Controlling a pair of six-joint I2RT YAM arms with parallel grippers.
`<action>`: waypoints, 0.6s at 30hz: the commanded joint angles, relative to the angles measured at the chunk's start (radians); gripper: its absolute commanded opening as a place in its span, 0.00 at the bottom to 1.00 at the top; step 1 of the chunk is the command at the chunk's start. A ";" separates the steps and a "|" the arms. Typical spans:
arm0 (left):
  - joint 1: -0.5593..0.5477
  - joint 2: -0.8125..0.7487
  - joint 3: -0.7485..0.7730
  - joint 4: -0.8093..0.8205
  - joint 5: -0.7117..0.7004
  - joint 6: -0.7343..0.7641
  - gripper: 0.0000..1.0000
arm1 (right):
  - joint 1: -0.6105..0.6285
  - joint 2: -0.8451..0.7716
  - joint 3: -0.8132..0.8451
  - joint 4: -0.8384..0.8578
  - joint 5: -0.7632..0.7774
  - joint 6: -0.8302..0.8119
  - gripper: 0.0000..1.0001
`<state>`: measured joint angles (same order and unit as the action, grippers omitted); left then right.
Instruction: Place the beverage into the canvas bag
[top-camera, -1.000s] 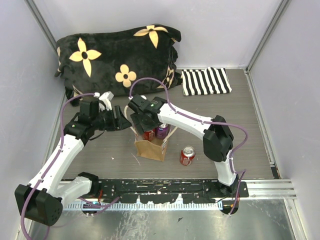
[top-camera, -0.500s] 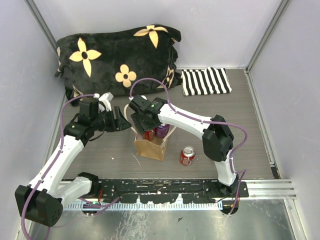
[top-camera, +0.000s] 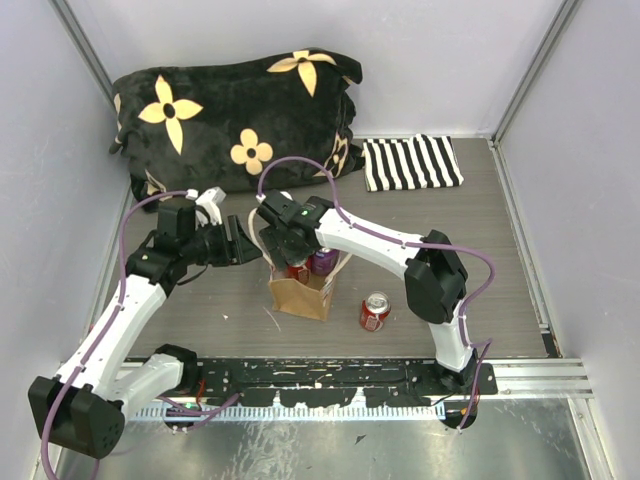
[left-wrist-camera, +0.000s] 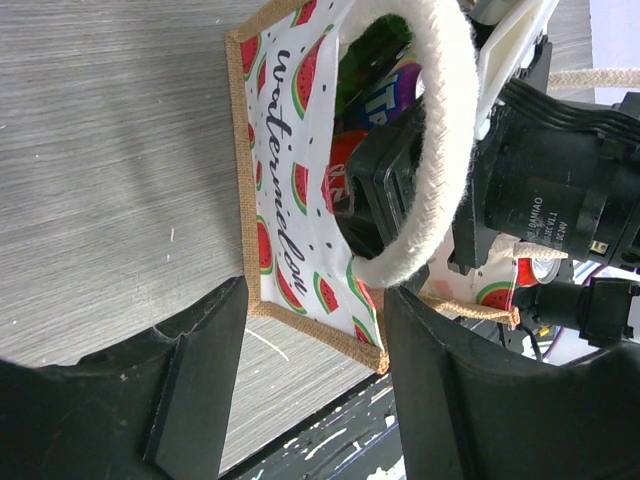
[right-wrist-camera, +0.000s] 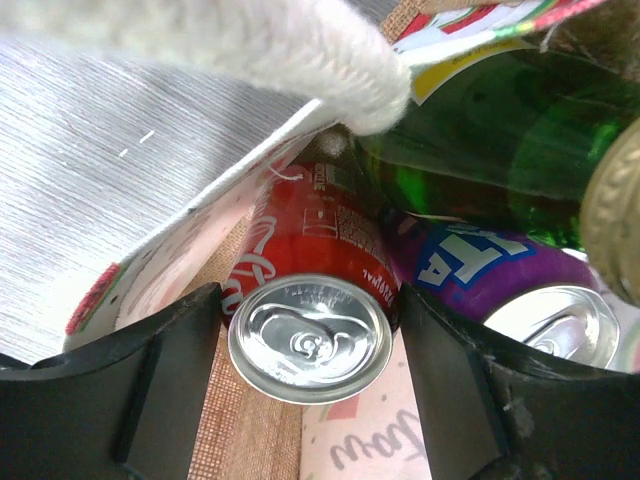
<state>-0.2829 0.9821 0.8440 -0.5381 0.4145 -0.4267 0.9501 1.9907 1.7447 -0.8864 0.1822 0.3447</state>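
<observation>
The tan canvas bag (top-camera: 298, 297) stands upright at the table's near middle; its watermelon-print lining shows in the left wrist view (left-wrist-camera: 285, 250). My right gripper (top-camera: 288, 256) reaches into the bag's mouth and is open around a red cola can (right-wrist-camera: 315, 235), with a finger on each side (right-wrist-camera: 310, 315). A purple can (right-wrist-camera: 480, 270) and a green bottle (right-wrist-camera: 480, 170) lie in the bag beside it. My left gripper (top-camera: 246, 246) is at the bag's left rim with its jaws apart (left-wrist-camera: 312, 310). A cream loop handle (left-wrist-camera: 440, 120) rests against one of its fingers.
A second red can (top-camera: 375, 310) stands on the table right of the bag. A black flowered cushion (top-camera: 235, 115) fills the back left. A striped cloth (top-camera: 410, 162) lies at the back right. Grey walls close in on both sides.
The left arm has shifted slightly at the bag's left rim. The right gripper stays in the bag's mouth with the red can.
</observation>
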 joint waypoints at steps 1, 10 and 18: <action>0.005 -0.030 -0.020 0.004 0.024 -0.007 0.64 | 0.008 -0.025 0.002 0.027 -0.017 -0.002 0.77; 0.005 -0.054 -0.031 -0.005 0.028 -0.010 0.64 | 0.026 -0.052 -0.010 0.028 0.013 0.018 0.77; 0.004 -0.062 -0.034 -0.011 0.043 0.004 0.64 | 0.030 -0.124 0.045 0.044 0.157 0.041 0.77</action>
<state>-0.2829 0.9379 0.8314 -0.5388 0.4301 -0.4305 0.9737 1.9709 1.7390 -0.8745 0.2333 0.3691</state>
